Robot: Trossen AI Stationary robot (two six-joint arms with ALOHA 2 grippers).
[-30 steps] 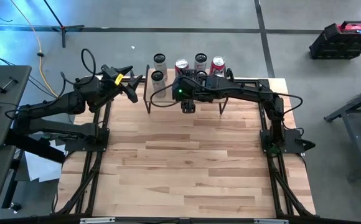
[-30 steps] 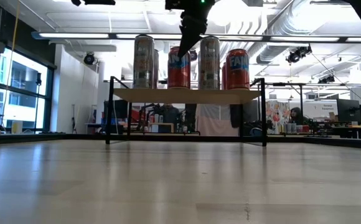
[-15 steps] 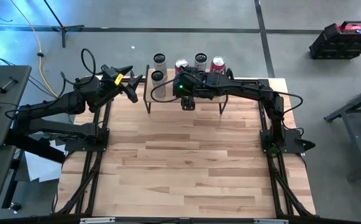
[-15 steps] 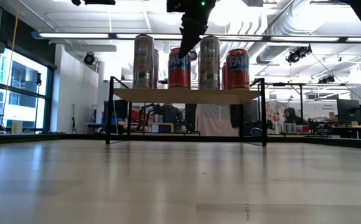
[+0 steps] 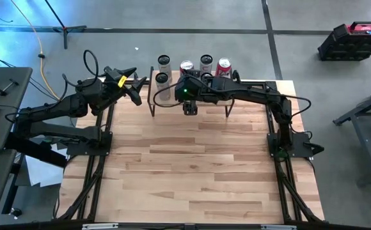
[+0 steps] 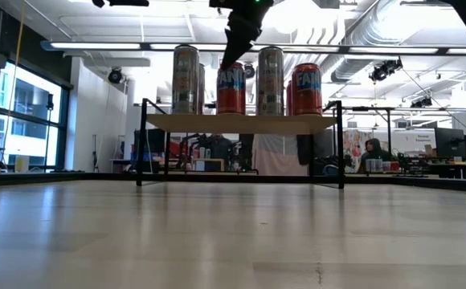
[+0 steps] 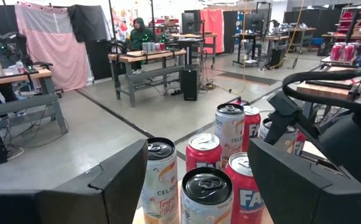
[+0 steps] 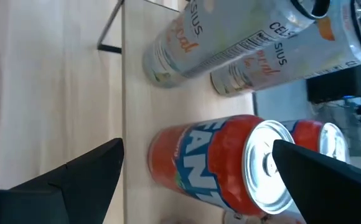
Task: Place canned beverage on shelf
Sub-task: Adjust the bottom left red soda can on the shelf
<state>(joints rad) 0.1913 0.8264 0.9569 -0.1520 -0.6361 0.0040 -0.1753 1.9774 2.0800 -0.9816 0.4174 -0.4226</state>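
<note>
The shelf point(image 6: 241, 122) stands at the table's far edge and carries several upright cans, silver ones point(image 5: 162, 79) and red ones point(image 5: 224, 64). A red Fanta can point(image 6: 231, 88) stands in its front row, base on the plank. My right gripper point(image 6: 235, 36) hangs open just above that can and a little to its left, slanting down. In the right wrist view the can point(image 8: 211, 162) shows beyond the parted fingers point(image 8: 75, 180), untouched. My left gripper point(image 5: 136, 85) waits open and level at the shelf's left end, facing the cans point(image 7: 206, 199).
Bare wooden tabletop point(image 5: 192, 166) stretches from the shelf to the near edge. The shelf's thin black legs point(image 6: 142, 144) stand at its corners. Beyond the table lies the room, with workbenches and a person point(image 7: 137, 31) far off.
My right gripper has swung a little toward the table's left above the shelf, staying open. It has come off the front of the red Fanta can, so the can's label now shows whole in the low view. The cans have not moved.
</note>
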